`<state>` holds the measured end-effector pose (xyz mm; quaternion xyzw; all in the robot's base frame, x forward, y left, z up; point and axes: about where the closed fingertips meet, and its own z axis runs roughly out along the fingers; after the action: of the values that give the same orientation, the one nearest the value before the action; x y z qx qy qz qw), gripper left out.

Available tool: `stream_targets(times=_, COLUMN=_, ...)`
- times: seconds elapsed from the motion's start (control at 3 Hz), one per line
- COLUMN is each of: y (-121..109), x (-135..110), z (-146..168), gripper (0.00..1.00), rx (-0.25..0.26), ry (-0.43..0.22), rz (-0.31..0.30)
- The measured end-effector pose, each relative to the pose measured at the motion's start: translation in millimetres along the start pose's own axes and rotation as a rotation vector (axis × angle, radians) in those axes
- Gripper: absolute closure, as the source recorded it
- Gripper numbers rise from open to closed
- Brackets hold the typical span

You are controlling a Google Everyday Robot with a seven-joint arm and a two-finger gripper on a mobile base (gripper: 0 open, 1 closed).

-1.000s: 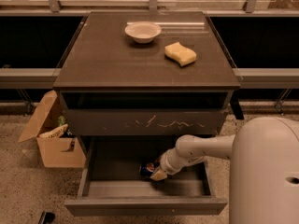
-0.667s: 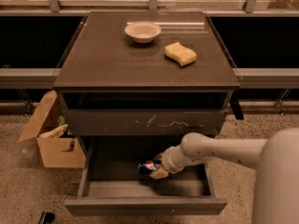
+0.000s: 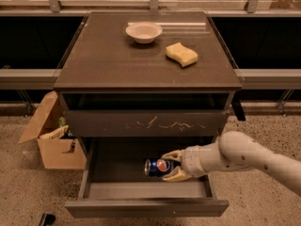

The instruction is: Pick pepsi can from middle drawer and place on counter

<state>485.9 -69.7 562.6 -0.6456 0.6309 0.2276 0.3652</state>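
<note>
The pepsi can (image 3: 158,167) is dark blue with a round red-white-blue logo. It lies on its side, held above the floor of the open middle drawer (image 3: 146,206). My gripper (image 3: 173,165) reaches in from the right on a cream arm and is shut on the can, one finger above it and one below. The counter (image 3: 117,60) is the dark brown top slab above the drawers.
A white bowl (image 3: 144,32) and a yellow sponge (image 3: 181,54) sit on the counter's back half. The scratched drawer front (image 3: 146,123) hangs just above the can. An open cardboard box (image 3: 52,134) stands on the floor at the left.
The arm has drawn back and extended from the right, and the can has risen off the drawer floor and moved slightly right in the gripper.
</note>
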Motion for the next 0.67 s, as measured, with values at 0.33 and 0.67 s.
stream_targets(times=0.33, y=3.5, x=-14.9, z=-49.6, gripper=1.0, rx=0.043, ry=-0.028, rz=-0.043)
stream_targets(times=0.67, y=6.2, x=-12.4, z=-51.9, gripper=1.0, rx=0.044, ry=-0.028, rz=-0.039)
